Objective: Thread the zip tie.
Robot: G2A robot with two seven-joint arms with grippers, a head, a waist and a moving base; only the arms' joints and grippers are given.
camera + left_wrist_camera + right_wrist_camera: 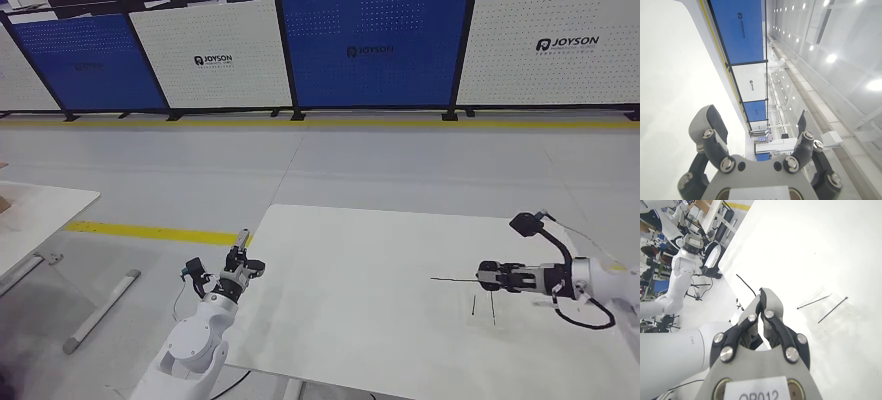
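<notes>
- My right claw (760, 295) is closed on a black tie (745, 284); the pads pinch one end of it.
- The rest of the tie sticks out past my fingertips, thin and slightly bowed, and points across the table (350, 300) toward my left arm's side.
- I cannot tell whether I am pinching its head or its tail, since the pinched end is hidden between the pads.
- In the top view that claw hangs over the right part of the table, with the tie lying roughly level above the white surface.
- Two loose ties lie flat on the table just beside my right claw, on the side nearer my body: one (813, 302) and the other (832, 309).
- They lie near each other without touching, and neither touches the tie I am gripping.
- My left claw (761, 122) is wide open with nothing between its fingers.
- In the top view it sits at the table's left edge, well apart from my right claw and all three ties.
</notes>
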